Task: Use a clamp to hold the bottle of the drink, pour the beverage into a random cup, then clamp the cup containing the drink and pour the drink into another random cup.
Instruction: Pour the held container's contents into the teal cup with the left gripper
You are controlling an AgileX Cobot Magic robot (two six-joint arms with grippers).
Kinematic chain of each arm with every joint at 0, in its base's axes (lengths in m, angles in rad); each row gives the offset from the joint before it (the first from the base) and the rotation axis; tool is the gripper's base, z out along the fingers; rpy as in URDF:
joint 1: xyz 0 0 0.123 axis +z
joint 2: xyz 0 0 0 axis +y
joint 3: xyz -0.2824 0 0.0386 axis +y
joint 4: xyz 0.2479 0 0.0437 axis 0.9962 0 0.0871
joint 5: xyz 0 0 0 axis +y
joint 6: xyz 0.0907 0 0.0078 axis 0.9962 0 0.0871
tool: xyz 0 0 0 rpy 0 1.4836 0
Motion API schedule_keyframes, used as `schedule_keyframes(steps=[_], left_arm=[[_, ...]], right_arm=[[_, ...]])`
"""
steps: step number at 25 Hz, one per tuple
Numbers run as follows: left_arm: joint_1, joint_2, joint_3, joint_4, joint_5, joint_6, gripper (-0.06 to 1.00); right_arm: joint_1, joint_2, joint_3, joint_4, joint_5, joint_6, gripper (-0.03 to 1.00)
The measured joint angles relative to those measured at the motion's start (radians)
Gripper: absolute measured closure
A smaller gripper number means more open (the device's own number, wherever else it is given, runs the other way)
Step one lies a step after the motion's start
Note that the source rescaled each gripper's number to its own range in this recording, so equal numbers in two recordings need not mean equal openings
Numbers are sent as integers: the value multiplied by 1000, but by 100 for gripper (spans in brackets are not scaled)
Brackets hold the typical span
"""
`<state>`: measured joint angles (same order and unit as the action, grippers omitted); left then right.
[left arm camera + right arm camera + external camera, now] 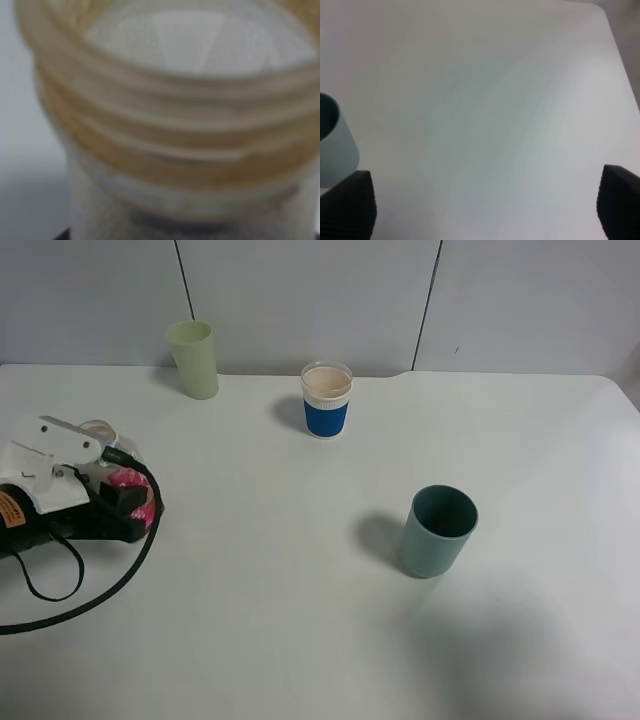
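– So, what does the left hand [110,495] have hold of?

– It has closed on the bottle [128,480] at the left edge of the desk [300,620]. Seen from above, its black fingers and white bracket wrap the bottle's body, and the pink label shows just past them. A black cable [120,575] loops from the arm across the desk.

– And the right hand [485,205]?

– Its own camera shows the two ribbed black fingers [350,205] spread wide apart over bare desk, gripping nothing. The teal cup [332,145] stands just beside one finger, not touching it.

– How does the bottle look close up?

– Clear plastic with a wide threaded mouth [165,125], amber-tinted at the rim, filling the whole left wrist view.

– Where are the cups?

– The teal cup [437,532] stands upright right of centre, dark inside. The blue-banded white cup [327,400] stands near the back at the middle, pinkish inside. A pale green tumbler [194,359] stands at the back left. All are well apart.

– What is hard to make out?

– The left wrist view is blurred. The hand hides most of the bottle, so I cannot tell how much drink it holds. The right hand lies outside the overhead view.
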<state>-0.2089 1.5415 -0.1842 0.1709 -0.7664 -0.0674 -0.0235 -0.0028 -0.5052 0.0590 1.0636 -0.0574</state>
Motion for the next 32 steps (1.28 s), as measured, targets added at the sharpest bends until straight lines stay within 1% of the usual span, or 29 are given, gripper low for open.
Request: schedule_keyframes(steps=[3,7,10,12,15,18,20,21,23,25,27,29,31,32], left_arm=[[-38,-68,0,-104,41,10,94],[-93,-150,2,-266,102,94,94],[-138,-207,2,-418,132,192,94],[-170,-243,2,-540,153,261,94],[-219,-283,3,-729,178,392,94],[-264,-309,-15,-945,213,570,94],[-296,-317,-47,-1105,232,731,94],[-315,-317,-64,-1172,239,801,94],[-354,-317,-111,-1327,244,973,94],[-396,-317,-156,-1461,239,1129,94],[-436,-317,-203,-1599,220,1290,94],[-481,-317,-240,-1712,170,1426,94],[-521,-317,-275,-1813,115,1559,94],[-542,-317,-292,-1846,86,1607,94]], right_arm=[[0,0,0,0,0,0,33],[0,0,0,0,0,0,33],[0,0,0,0,0,0,33],[0,0,0,0,0,0,33],[0,0,0,0,0,0,33],[0,0,0,0,0,0,33],[0,0,0,0,0,0,33],[0,0,0,0,0,0,33],[0,0,0,0,0,0,33],[0,0,0,0,0,0,33],[0,0,0,0,0,0,33],[0,0,0,0,0,0,33],[0,0,0,0,0,0,33],[0,0,0,0,0,0,33]])
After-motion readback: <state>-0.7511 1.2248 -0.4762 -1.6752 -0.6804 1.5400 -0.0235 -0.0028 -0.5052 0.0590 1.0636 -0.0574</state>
